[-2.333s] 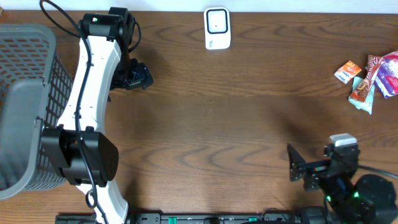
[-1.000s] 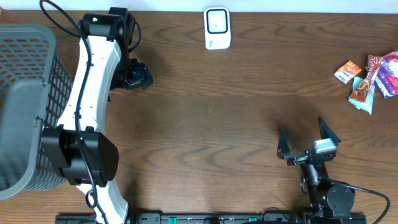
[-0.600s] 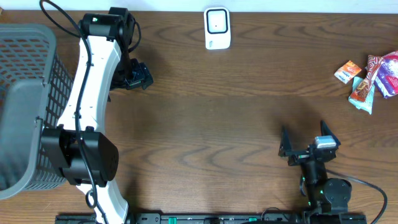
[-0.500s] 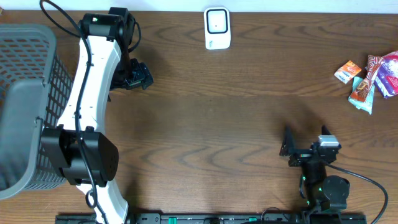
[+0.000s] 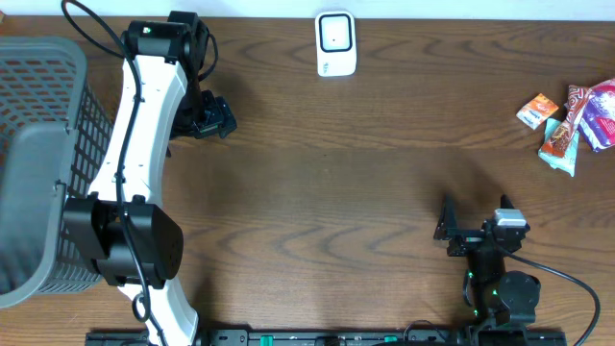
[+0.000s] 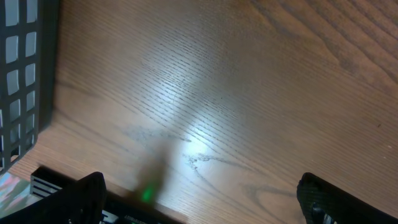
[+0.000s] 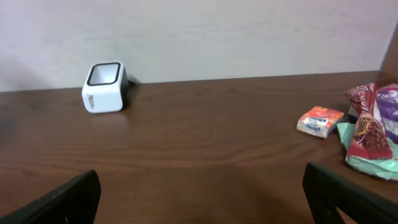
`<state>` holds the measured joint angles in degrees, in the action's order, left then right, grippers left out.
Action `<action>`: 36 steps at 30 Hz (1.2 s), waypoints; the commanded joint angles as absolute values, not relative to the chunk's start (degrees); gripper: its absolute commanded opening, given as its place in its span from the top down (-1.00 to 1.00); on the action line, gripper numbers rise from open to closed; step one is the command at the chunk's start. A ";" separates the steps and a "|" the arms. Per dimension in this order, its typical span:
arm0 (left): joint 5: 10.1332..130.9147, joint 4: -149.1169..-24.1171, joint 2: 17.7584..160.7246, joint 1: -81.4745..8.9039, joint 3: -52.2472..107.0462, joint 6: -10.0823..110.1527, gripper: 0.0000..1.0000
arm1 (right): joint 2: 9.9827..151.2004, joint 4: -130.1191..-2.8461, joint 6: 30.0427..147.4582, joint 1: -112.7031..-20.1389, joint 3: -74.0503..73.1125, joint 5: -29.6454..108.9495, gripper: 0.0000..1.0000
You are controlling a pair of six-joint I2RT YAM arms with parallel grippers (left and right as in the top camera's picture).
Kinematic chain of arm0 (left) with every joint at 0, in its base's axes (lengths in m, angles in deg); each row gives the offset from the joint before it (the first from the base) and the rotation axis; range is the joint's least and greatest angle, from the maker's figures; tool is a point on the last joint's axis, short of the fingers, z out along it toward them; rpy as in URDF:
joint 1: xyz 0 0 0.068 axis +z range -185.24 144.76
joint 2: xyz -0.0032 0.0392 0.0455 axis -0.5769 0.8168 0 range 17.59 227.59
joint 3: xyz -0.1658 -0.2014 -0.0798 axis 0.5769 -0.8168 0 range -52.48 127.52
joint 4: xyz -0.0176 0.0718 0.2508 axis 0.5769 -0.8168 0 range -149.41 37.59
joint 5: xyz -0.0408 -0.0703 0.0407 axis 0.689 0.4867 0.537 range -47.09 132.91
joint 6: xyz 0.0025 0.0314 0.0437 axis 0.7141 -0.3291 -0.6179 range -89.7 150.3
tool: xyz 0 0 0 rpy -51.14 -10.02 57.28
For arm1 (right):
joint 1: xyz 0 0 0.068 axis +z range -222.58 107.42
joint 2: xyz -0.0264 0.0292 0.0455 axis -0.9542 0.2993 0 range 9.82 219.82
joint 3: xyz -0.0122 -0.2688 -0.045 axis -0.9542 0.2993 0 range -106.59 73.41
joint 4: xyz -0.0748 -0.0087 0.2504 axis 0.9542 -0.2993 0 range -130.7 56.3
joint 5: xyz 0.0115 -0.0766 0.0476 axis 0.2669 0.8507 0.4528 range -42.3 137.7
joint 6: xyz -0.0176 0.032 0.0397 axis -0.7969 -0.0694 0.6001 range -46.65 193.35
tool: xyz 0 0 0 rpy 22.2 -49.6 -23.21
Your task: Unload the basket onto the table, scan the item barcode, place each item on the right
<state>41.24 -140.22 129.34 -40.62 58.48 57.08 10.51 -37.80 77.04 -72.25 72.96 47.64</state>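
The items to be scanned lie untouched in a small cluster at the far right edge of the table (image 5: 365,173). An orange packet (image 7: 320,120) sits just beside a red-and-purple wrapper (image 7: 365,127), which overlaps a teal wrapper (image 7: 367,163). No barcode is legible on any of them. The scanner (image 5: 335,43), a white box with a dark-framed window facing upward, stands at the rear centre, well apart from the cluster. An item will therefore presumably have to be carried across and presented code-side to that window. The right gripper (image 5: 478,224) sits low near the front edge, jaws spread wide and empty. Its camera takes in both scanner and cluster, a posture suited to selecting a target. Judged stage: approach not yet begun. The left gripper (image 5: 208,115) hangs likewise released, holding nothing, above the table beside the basket (image 5: 43,106), probably the drop-off for scanned goods.
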 commanded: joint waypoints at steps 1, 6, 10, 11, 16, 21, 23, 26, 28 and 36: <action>40.91 -140.37 129.80 -40.45 58.22 57.17 -0.96 | 10.11 -38.19 72.25 -70.50 73.11 47.49 -0.99; 40.89 -140.37 129.80 -40.43 58.22 57.19 -0.96 | 10.11 -38.19 71.64 -70.69 73.11 47.12 -0.98; 40.91 -140.37 129.80 -40.45 58.22 57.19 -0.96 | 10.11 -38.17 71.46 -71.59 73.11 46.24 -0.99; 40.89 -140.37 129.80 -40.45 58.22 57.19 -0.96 | 10.11 -38.15 71.29 -71.74 73.13 46.00 -0.99; 40.89 -140.37 129.80 -40.43 58.22 57.19 -0.96 | 10.11 -38.08 71.11 -72.03 73.13 45.67 -0.99; 40.89 -140.37 129.80 -40.45 58.22 57.17 -0.96 | 10.11 -38.15 71.16 -72.03 73.13 45.65 -0.98; 40.89 -140.37 129.80 -40.43 58.22 57.19 -0.96 | 10.11 -38.15 71.18 -72.07 73.13 45.67 -0.98; 40.89 -140.37 129.80 -40.45 58.22 57.19 -0.96 | 10.11 -38.17 74.35 -72.29 73.13 45.89 -0.99; 40.89 -140.37 129.80 -40.45 58.22 57.19 -0.95 | 10.11 -38.17 75.99 -72.49 73.13 45.89 -0.99; 40.89 -140.37 129.80 -40.43 58.22 57.19 -0.96 | 10.11 -38.15 76.29 -72.57 73.13 46.11 -0.99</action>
<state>41.24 -140.24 129.34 -40.62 58.48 57.08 10.51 -37.82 75.07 -72.16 72.96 46.20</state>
